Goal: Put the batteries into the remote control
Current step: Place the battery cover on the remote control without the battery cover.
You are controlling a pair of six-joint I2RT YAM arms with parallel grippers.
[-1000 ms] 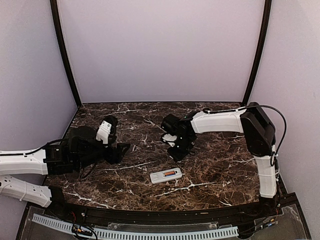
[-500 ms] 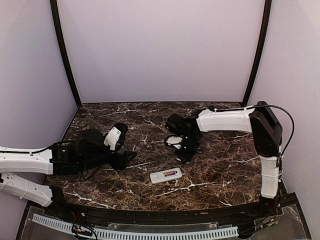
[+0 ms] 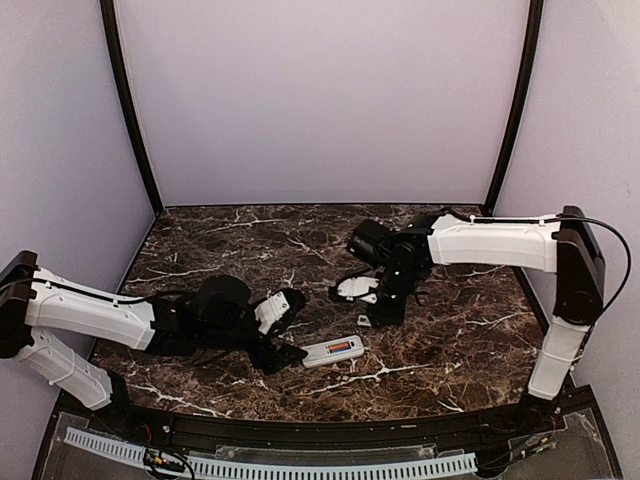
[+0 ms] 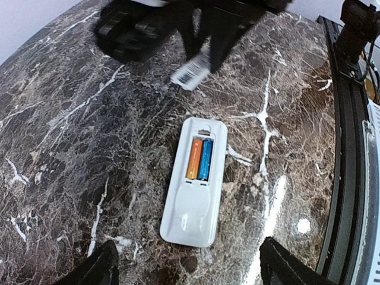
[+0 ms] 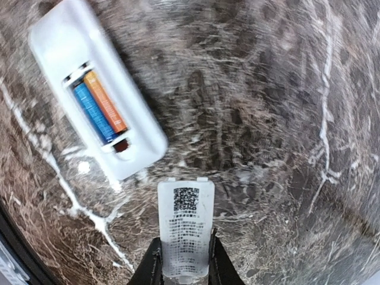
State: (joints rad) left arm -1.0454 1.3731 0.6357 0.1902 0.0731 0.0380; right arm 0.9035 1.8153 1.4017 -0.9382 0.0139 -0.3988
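Currently the cover (image 5: 185, 228) is clamped by the right gripper (image 5: 184, 264); the remote control (image 4: 195, 205), batteries (image 4: 199, 159) seated, is seen ahead of the left gripper (image 4: 193, 264), jaws parted

The remote control (image 3: 332, 351) is seen lying flat on the marble table (image 3: 450, 340), with the orange of the batteries (image 3: 341, 348) showing. The left gripper (image 3: 286, 354) is placed just beside its left end. The right gripper (image 3: 370, 320) is held near its far side, with a small white piece (image 3: 362, 320) at the tip.
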